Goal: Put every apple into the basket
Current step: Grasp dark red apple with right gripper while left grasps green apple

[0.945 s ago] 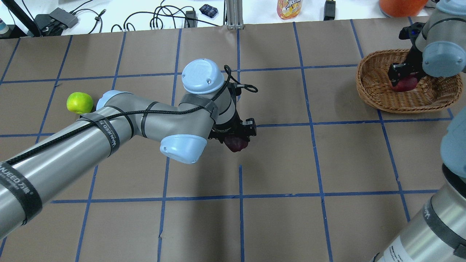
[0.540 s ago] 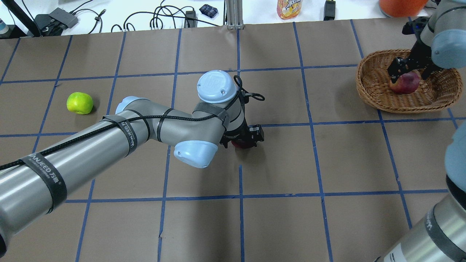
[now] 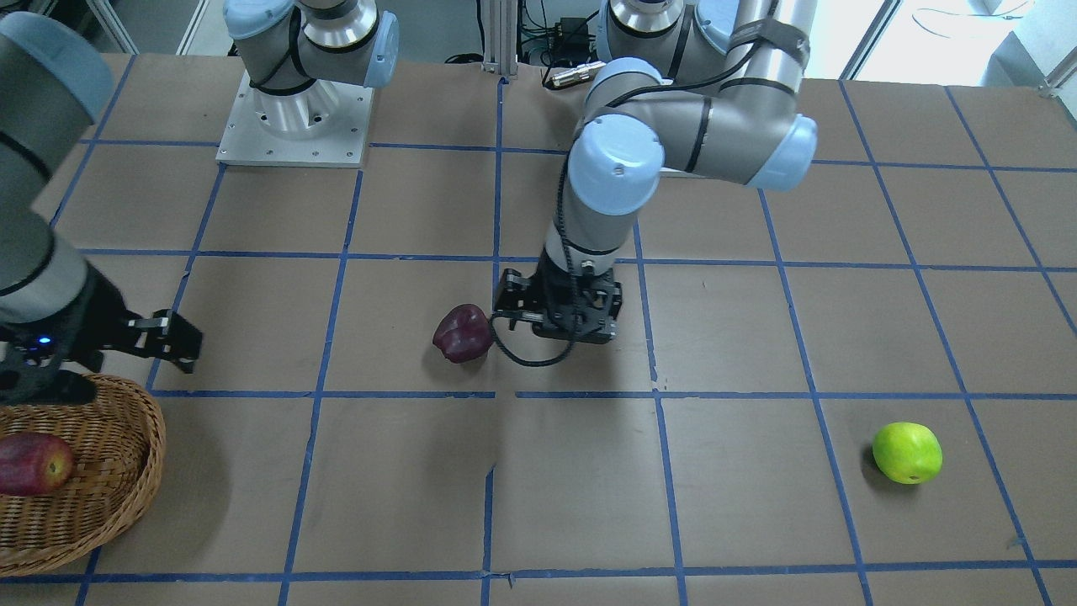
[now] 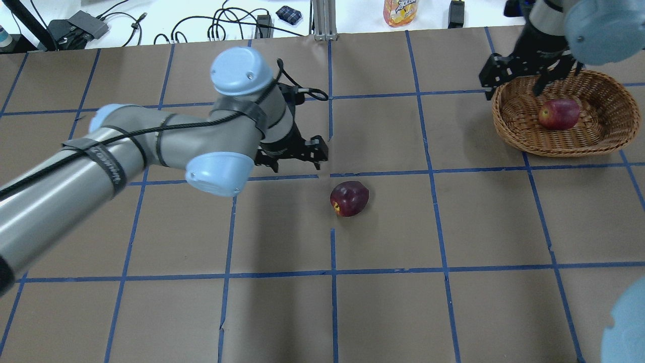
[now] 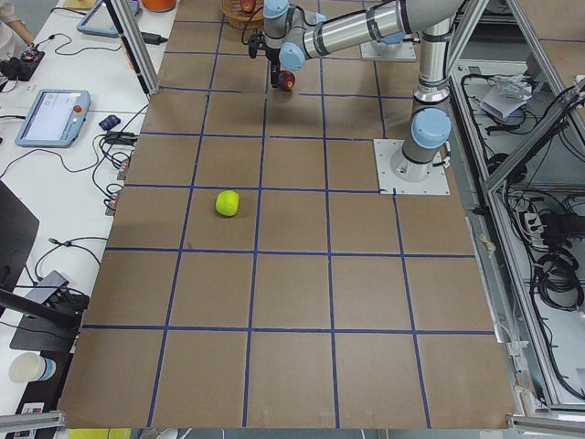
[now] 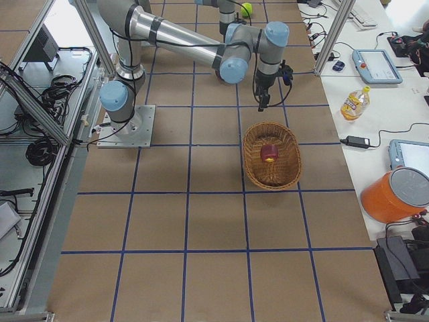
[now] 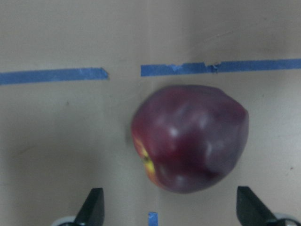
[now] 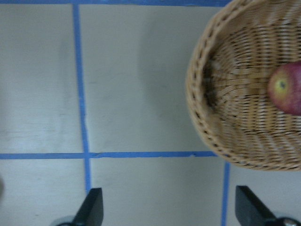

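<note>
Mid-desk drop-off: my left gripper, which less than a second ago carried the maroon apple low over the middle of the desk, now hangs empty with its jaws spread wide. It has pulled back toward the left edge and slightly toward the far edge. The apple lies on its side near the desk's centre, just beside the gripper and touching neither fingertip. The left wrist view shows it ahead of the open jaws.

At the far right corner, my right gripper has let go of the red apple and risen. It is wide open and holds nothing, standing over the basket rim on the side facing the desk's centre. The red apple rests inside the basket.

By my reading, one of three apples is home and the maroon one is still out on the desk. The green apple sits alone toward the left edge, well apart from both grippers.
</note>
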Robot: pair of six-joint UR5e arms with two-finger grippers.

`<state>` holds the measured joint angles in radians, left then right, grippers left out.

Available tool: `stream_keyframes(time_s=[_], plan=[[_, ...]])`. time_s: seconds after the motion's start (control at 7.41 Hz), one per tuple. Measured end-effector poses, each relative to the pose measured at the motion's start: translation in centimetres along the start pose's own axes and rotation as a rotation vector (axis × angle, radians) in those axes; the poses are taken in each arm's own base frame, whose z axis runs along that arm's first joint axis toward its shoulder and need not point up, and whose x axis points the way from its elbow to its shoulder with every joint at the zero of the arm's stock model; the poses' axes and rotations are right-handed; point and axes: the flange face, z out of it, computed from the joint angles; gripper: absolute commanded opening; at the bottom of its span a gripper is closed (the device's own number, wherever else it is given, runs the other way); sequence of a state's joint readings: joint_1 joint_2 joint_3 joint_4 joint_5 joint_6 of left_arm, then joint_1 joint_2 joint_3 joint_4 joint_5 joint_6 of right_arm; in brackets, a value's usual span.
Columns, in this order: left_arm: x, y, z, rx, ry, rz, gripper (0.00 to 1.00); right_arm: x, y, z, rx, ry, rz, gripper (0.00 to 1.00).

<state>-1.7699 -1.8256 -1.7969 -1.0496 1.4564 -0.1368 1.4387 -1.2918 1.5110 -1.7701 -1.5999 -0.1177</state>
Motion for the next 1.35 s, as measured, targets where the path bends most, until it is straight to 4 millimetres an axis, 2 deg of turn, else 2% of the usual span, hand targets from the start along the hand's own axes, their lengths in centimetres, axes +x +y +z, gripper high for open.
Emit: stream_keyframes(time_s=[0.14,0.4,0.54,0.68,0.81,0.94,1.35], plan=[[-6.3,-1.4,-2.2,-0.015,-0.036,0.034,1.00,-5.0,0.6,0.4,-0.009,-0.046,0.067,1.00],[-20.1,-3.0,-4.6,-0.027,-0.061,0.049,1.00,-12.9,1.7,2.5,-0.069,-0.120,0.219,1.00],[-25.9,-3.6,-4.9,-0.024,-0.062,0.052,1.00,-16.6,2.2,4.4,-0.102,-0.120,0.283,1.00],[-29.9,-4.3,-4.9,-0.019,-0.065,0.068,1.00,-19.1,2.3,6.3,-0.121,-0.114,0.367,1.00],[-32.6,-5.5,-4.6,-0.014,-0.073,0.082,1.00,-20.6,1.9,8.4,-0.141,-0.102,0.492,1.00],[-34.4,-6.7,-4.1,-0.015,-0.089,0.087,1.00,-21.5,1.7,10.2,-0.159,-0.087,0.608,1.00],[-39.7,-9.1,-2.1,-0.015,-0.167,0.059,1.00,-23.5,2.6,13.0,-0.250,-0.113,0.774,1.00]])
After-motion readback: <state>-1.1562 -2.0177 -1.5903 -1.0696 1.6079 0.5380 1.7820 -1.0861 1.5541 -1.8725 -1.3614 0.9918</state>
